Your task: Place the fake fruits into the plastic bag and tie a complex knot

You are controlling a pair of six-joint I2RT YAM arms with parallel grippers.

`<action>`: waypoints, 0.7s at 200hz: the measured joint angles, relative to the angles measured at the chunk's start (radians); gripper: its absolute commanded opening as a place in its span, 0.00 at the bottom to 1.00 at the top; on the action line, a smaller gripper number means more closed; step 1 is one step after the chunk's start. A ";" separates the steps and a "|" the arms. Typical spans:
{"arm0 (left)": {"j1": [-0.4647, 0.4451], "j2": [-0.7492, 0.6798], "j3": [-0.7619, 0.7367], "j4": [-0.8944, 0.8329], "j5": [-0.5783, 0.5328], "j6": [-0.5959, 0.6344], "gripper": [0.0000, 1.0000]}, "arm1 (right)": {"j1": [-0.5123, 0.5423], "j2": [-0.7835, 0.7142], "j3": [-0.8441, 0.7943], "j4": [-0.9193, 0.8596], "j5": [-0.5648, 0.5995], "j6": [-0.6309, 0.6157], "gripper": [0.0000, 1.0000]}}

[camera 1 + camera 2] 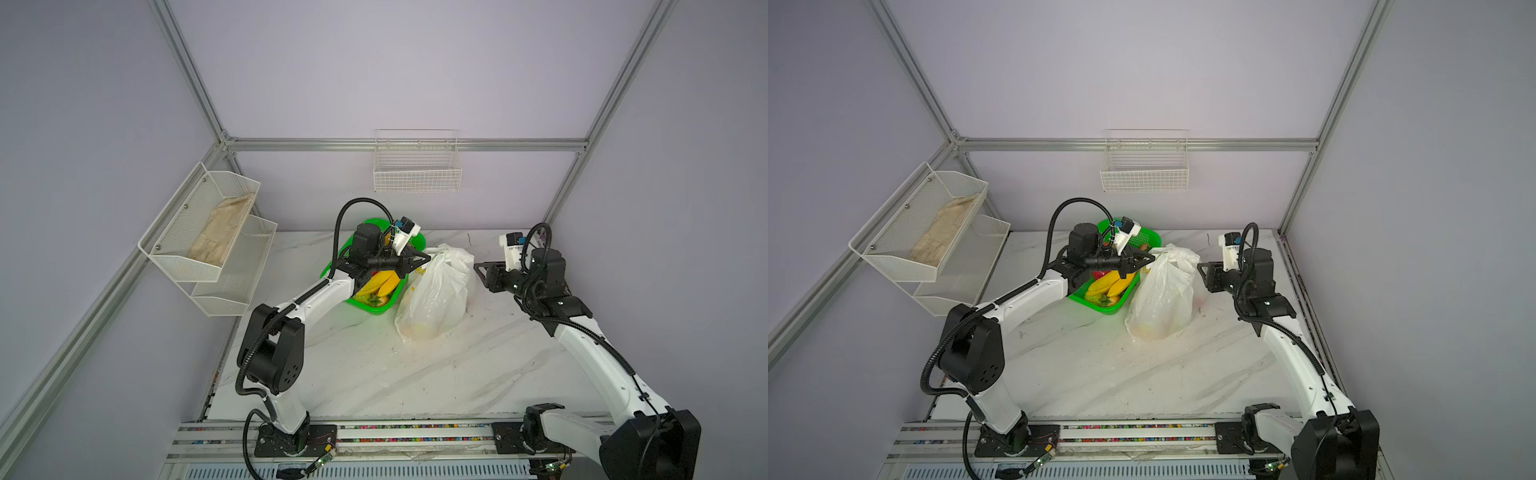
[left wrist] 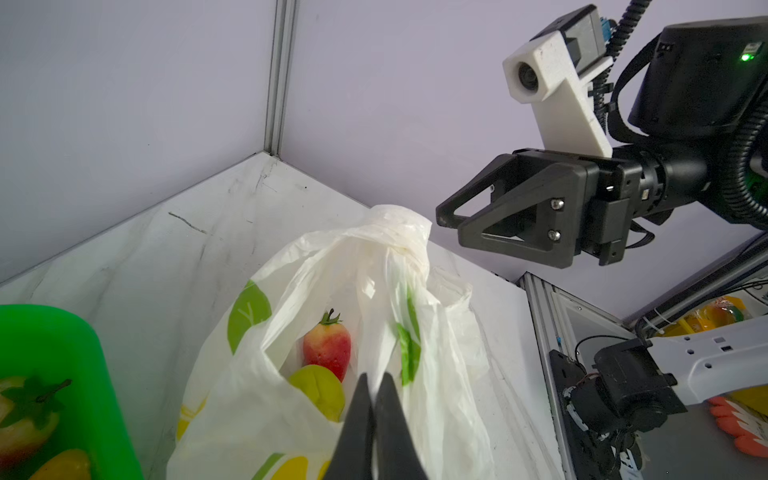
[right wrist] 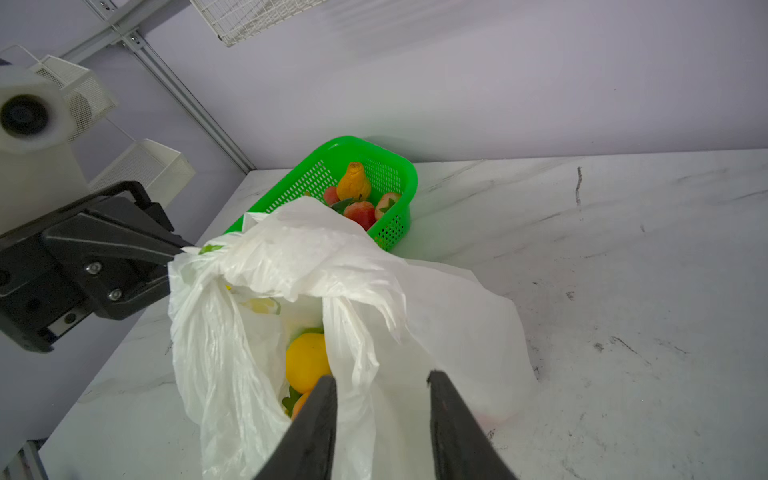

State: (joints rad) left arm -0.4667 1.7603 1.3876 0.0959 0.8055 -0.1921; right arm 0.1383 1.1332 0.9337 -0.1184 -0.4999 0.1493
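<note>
The plastic bag (image 1: 436, 299) (image 1: 1163, 299) stands on the marble table, right of the green basket (image 1: 374, 309). Its top is gathered loosely, with no knot tied. My left gripper (image 2: 376, 378) (image 1: 427, 259) is shut on a strip of the bag's handle, just left of the bag's top. My right gripper (image 3: 381, 376) (image 1: 478, 268) hangs open close to the right of the bag's top, with nothing gripped. Inside the bag I see fake fruits: a strawberry (image 2: 328, 345), a green fruit (image 2: 318, 386) and a yellow fruit (image 3: 305, 361). Bananas (image 1: 380, 284) and strawberries (image 3: 361, 212) lie in the basket.
A white wire basket (image 1: 417, 170) hangs on the back wall. A two-tier mesh shelf (image 1: 232, 274) on the left wall holds a beige cloth (image 1: 222, 232). The arms' base rail (image 1: 374, 436) runs along the table's front edge.
</note>
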 measured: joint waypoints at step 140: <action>0.000 0.002 0.000 0.008 -0.003 -0.033 0.00 | -0.027 0.204 -0.099 0.377 -0.201 0.283 0.37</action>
State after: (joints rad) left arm -0.4671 1.7618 1.3876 0.1036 0.8028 -0.2253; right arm 0.1116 1.3376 0.8345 0.2584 -0.7013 0.4328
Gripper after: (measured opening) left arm 0.048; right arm 0.356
